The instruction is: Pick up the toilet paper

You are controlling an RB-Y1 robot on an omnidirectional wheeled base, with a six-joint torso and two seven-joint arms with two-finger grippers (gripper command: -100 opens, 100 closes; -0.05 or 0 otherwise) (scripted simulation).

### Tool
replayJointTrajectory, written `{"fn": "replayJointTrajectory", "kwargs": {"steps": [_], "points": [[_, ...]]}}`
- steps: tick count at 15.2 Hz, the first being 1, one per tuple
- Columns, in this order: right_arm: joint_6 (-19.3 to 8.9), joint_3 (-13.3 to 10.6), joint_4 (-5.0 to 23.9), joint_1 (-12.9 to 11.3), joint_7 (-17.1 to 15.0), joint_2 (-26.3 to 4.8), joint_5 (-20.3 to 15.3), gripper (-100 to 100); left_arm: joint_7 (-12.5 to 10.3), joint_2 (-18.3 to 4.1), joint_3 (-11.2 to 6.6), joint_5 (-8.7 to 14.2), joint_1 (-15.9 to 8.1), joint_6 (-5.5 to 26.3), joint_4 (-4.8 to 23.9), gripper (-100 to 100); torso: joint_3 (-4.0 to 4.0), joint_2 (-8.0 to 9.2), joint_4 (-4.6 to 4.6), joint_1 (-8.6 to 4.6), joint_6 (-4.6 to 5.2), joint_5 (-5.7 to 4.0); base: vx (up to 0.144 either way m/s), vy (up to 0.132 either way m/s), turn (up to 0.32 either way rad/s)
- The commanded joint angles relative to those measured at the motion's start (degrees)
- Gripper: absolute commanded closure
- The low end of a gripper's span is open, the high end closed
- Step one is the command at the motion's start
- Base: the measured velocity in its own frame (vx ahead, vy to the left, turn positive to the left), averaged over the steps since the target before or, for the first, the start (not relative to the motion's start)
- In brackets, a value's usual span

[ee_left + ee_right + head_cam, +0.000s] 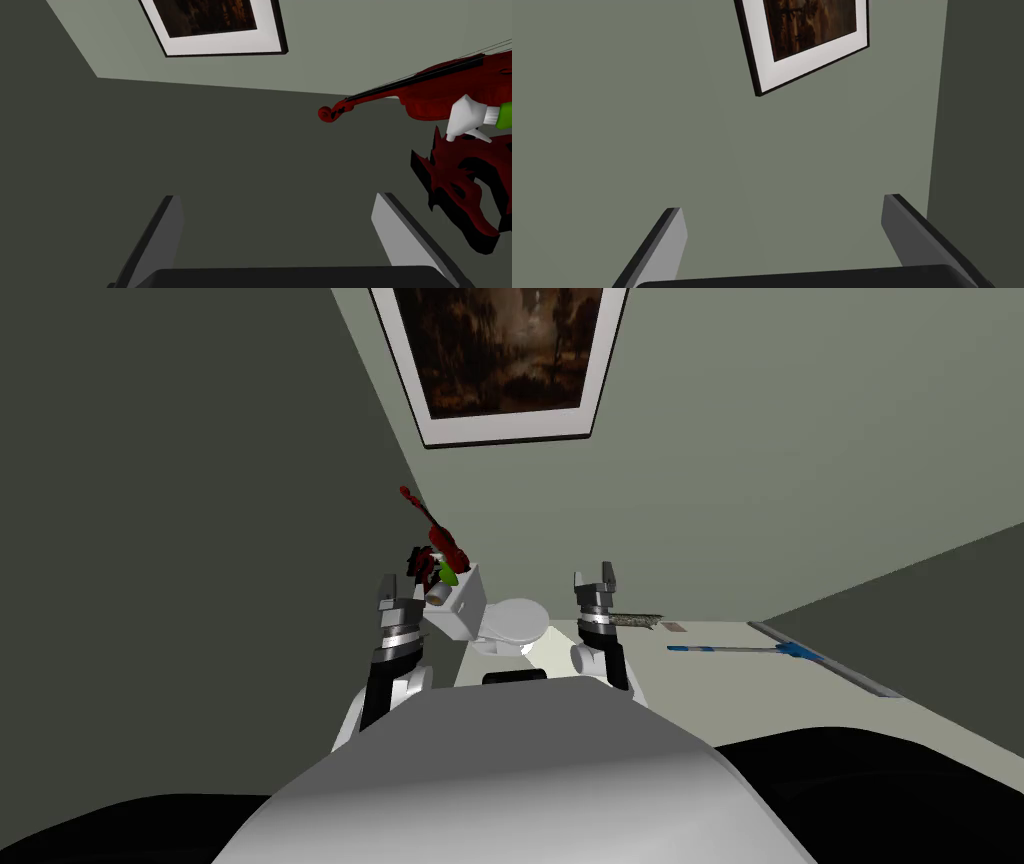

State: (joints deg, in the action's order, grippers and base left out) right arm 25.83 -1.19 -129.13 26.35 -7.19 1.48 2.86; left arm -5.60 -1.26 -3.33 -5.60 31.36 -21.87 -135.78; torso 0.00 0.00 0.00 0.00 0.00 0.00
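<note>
The toilet paper (438,596) is a small white roll with a brown core. It lies on the tank of a white toilet (515,619), at the tank's left end. My left gripper (390,588) is raised just left of the roll, open and empty, a little apart from it. In the left wrist view the left gripper (277,220) points past the tank at the wall. My right gripper (598,576) stands open and empty to the right of the toilet bowl; the right gripper (784,225) faces a wall.
A red violin (440,95), a green spray bottle with a white nozzle (475,117) and a dark red and black object (460,195) crowd the tank behind the roll. A blue-handled tool (740,648) and a grey brush (635,618) lie on the floor to the right.
</note>
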Motion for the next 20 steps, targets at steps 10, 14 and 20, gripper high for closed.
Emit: {"fn": "replayJointTrajectory", "kwargs": {"steps": [10, 14, 20], "points": [[0.0, 0.0, 0.0, 0.0, 0.0, 0.0, 0.0, 0, -3.9, -8.4, 3.31, 0.2, 0.5, 6.9, 0.7, -100, 0.25, 0.44, 0.09, -0.06, 0.02, -0.01, -0.069, -0.007, -0.065], [0.0, 0.0, 0.0, 0.0, 0.0, 0.0, 0.0, 0, -5.6, -9.3, 4.51, 0.5, 0.6, 10.0, 1.3, -100, 0.32, 0.56, 0.12, 0.0, 0.01, 0.0, -0.121, -0.008, -0.094], [0.0, 0.0, 0.0, 0.0, 0.0, 0.0, 0.0, 0, -7.2, -10.8, 5.17, 1.1, 0.2, 15.7, 3.6, -100, 0.03, 0.05, 0.01, 0.01, -0.01, 0.0, -0.009, -0.007, -0.044]]}}
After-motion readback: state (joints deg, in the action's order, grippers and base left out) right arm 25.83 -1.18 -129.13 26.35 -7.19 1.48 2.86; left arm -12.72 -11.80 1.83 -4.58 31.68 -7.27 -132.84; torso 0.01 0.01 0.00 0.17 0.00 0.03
